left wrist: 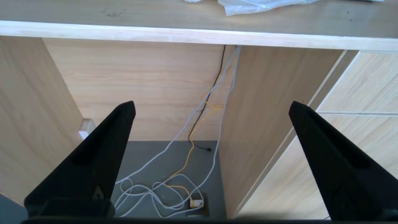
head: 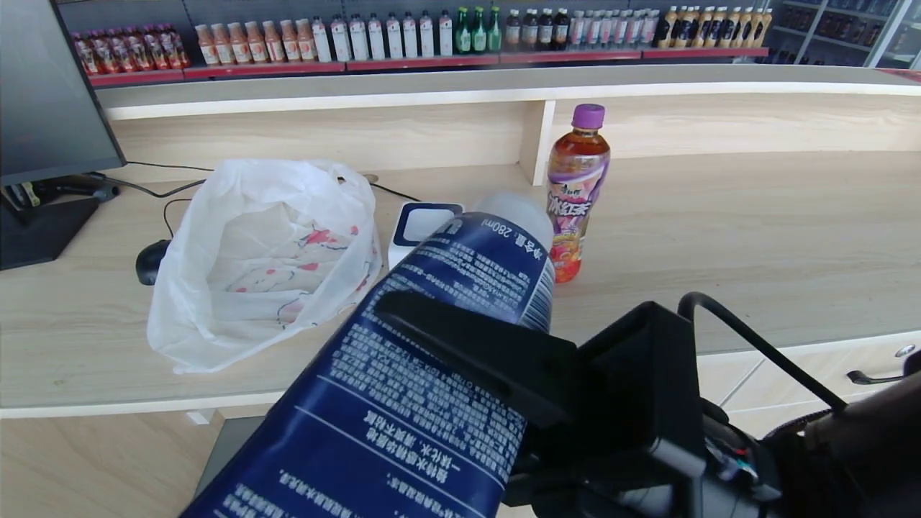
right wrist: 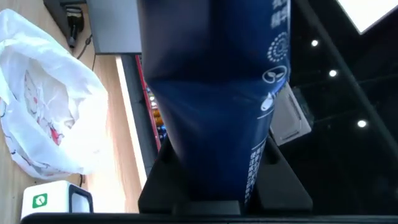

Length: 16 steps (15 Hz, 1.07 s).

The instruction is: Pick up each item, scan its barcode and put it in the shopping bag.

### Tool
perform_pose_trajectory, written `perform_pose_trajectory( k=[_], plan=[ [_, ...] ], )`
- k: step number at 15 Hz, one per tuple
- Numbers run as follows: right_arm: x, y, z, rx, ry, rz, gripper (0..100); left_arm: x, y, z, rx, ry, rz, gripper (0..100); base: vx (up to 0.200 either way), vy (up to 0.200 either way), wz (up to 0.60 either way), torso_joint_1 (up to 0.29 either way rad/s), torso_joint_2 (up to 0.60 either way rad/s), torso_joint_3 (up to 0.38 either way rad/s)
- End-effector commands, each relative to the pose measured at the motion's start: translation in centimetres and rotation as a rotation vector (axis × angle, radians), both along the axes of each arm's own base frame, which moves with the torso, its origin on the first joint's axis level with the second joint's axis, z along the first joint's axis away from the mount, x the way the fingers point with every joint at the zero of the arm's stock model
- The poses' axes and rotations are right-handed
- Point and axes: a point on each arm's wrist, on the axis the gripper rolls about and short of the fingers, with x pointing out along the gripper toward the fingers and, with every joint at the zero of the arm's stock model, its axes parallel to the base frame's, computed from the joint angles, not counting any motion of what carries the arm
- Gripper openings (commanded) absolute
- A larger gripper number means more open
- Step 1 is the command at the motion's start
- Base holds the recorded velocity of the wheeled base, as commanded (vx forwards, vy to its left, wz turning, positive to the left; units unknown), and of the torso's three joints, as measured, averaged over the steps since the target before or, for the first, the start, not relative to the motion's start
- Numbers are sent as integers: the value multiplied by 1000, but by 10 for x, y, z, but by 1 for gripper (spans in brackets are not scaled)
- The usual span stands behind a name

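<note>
On the counter (head: 719,237), the shopping bag (head: 259,252) is gaping open toward the left end. Above the front edge, my right pincer (head: 460,345) is clamping the tilted blue bottle (head: 403,424) at mid-body. It is looking glossy, probably slippery and fairly heavy, so I am judging that hold soundest. The scanner (head: 417,230) is sitting just beside the bag. My left pincer (left wrist: 211,109) is hanging spread wide and empty out past the front edge.

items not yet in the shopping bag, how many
2: the blue bottle held in the right gripper, and the purple-capped tea bottle standing on the counter by the scanner. The shopping bag may hide more.
</note>
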Motion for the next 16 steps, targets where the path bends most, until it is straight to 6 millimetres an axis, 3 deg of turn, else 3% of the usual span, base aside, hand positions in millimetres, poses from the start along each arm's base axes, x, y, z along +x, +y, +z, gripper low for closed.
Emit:
perform_pose_trajectory(
  k=[1,5,16],
  plan=[
    [-6,1,4,7,-40,2,0,0,0,0,-1,0,0,100,0,0,0,0,0,0],
    [-14,-5,11,11,-106,-14,0,0,0,0,-1,0,0,100,0,0,0,0,0,0],
    [-5,-7,4,-22,-118,-90,0,0,0,0,-1,0,0,100,0,0,0,0,0,0]
  ],
)
